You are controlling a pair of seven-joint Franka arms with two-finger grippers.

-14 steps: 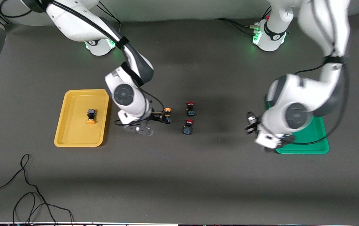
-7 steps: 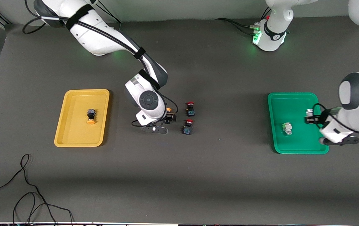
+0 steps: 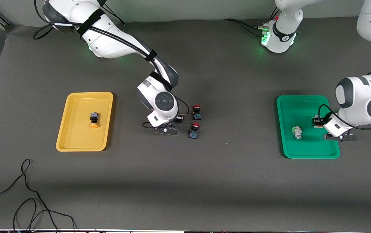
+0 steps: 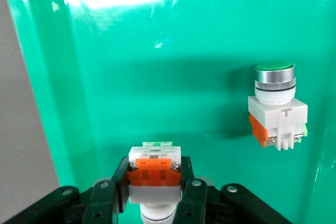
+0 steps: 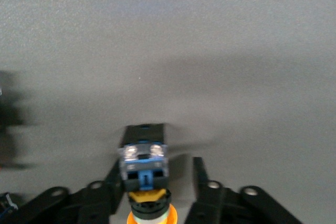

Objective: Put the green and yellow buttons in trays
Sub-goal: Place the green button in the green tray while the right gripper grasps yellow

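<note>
Over the green tray point(image 3: 298, 110), my left gripper point(image 3: 316, 122) is shut on a white-bodied button with an orange block point(image 4: 155, 169). A green-capped white button point(image 3: 297, 132) point(image 4: 273, 109) lies on that tray's floor point(image 4: 157, 77) beside it. My right gripper point(image 3: 179, 119) is low over the table middle, its fingers on either side of a yellow-capped button with a black-blue body point(image 5: 144, 167). One finger point(image 5: 113, 182) touches the button and the other stands off with a gap. Another yellow-capped button point(image 3: 94, 120) lies in the yellow tray point(image 3: 75, 139).
Two red-capped black buttons point(image 3: 197, 111) point(image 3: 194, 130) stand on the mat right beside my right gripper, toward the left arm's end. Loose black cables point(image 3: 26, 200) lie near the front camera at the right arm's end.
My left arm swung with its button from beside the green tray to over it. My right gripper shifted slightly toward the red buttons, and its fingers came in around the yellow button.
</note>
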